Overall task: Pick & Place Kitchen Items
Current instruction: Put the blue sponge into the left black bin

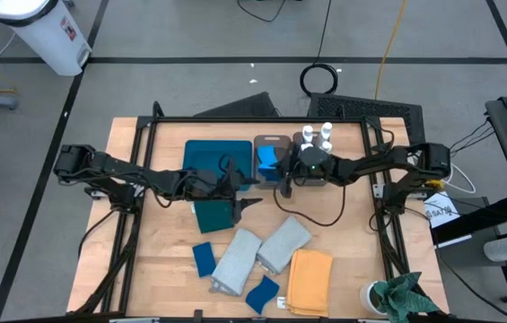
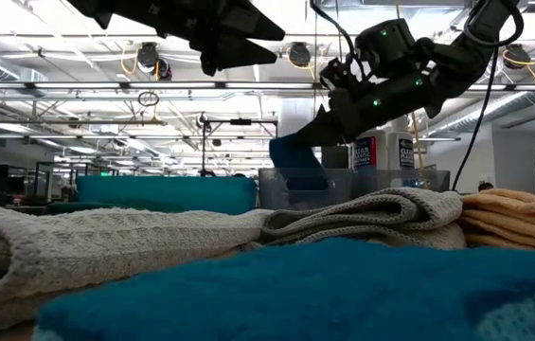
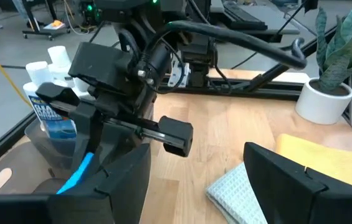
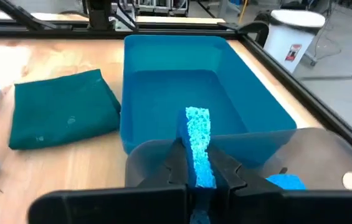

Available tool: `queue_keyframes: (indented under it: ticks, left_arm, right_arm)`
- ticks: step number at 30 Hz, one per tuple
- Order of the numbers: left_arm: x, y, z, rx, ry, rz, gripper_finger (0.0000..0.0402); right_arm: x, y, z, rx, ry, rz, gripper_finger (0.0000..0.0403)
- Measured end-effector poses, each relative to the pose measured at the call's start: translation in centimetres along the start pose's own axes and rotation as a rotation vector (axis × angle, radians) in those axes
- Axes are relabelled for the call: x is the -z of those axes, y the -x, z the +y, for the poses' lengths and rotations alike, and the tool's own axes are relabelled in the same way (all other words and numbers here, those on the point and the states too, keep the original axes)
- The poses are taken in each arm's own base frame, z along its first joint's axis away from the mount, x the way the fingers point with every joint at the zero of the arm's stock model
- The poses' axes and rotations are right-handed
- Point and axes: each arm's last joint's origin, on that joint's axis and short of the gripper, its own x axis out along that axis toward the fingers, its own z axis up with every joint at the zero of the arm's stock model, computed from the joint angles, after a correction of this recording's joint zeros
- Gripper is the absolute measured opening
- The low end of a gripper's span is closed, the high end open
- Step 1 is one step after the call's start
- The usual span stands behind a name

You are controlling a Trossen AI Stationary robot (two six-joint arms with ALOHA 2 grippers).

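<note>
Table (image 1: 343,269) is seen from above with both arms reaching toward its middle. On the left side the left gripper (image 1: 246,205) hangs over the dark teal cloth (image 1: 214,216), just in front of the teal tray (image 1: 206,154); its fingers (image 3: 294,180) are spread apart and nothing is held between them. Nearer the front edge two pale grey cloths (image 1: 238,260) are laid side by side, with small blue sponges (image 1: 204,259) beside them, and the mustard cloth (image 1: 310,280) is placed to their right.

In the middle, the right gripper (image 1: 282,178) is positioned over the left grey-brown bin (image 1: 272,144). It is clenched on a blue sponge (image 4: 199,146), which is held upright on its edge between the fingers. In the right wrist view another blue sponge (image 4: 286,182) is already seen inside this bin. The white bottles (image 1: 318,135) are standing in the bin further right.

The step is judged to be the dropping of the held sponge into the bin. Some risks can be expected from here. If the sponge is released while the gripper is nearer to the tray side, it can fall on the bin rim or into the tray instead. Being soft and pinched, it may also stick to one finger when the jaws are opened. The two grippers are close together, so a contact is possible if both are moved at once
</note>
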Motion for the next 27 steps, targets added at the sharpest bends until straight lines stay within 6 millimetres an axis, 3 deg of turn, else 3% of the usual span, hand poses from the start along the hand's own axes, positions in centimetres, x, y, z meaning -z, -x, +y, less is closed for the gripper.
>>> queue_keyframes:
  ticks: [17,27]
  left_arm:
    - [0.12,-0.01,0.01,-0.001,0.010,0.013,0.0262]
    - [0.13,-0.01,0.01,-0.001,0.011,0.014,0.0262]
  right_arm:
    - [0.57,0.04,-0.76,0.262,0.285,0.107,0.0147]
    - [-0.19,0.10,-0.15,0.362,0.373,0.072,0.0194]
